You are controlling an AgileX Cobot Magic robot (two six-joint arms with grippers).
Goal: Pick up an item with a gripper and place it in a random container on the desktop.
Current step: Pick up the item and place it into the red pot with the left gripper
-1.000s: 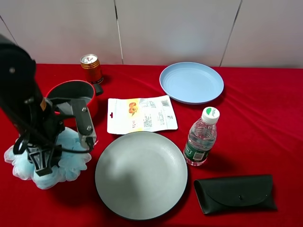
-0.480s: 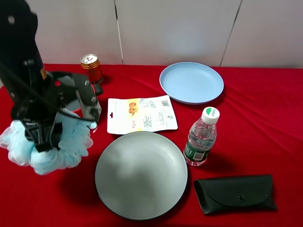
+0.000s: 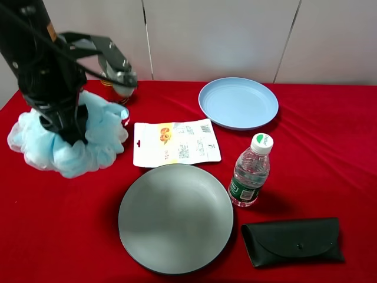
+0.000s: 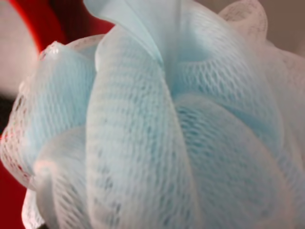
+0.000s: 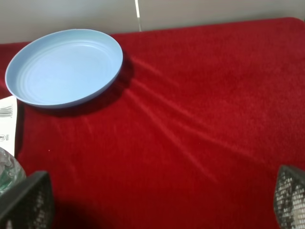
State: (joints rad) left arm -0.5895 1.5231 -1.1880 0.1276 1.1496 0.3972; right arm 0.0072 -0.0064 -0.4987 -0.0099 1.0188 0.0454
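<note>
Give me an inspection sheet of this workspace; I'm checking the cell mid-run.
Surface: red cloth covers the table; it is lightly creased in the right wrist view.
Job's things: light-blue pouf is held by the left arm; part of the red pot shows in the left wrist view.
Clutter: snack pouch, grey plate, blue plate, water bottle, black case.
Grippers: left gripper is buried in the pouf, jaws shut on it; right gripper has its jaws open over bare cloth.
Cables: black cables run along the left arm.
Surroundings: white panelled wall; nothing else seen.
</note>
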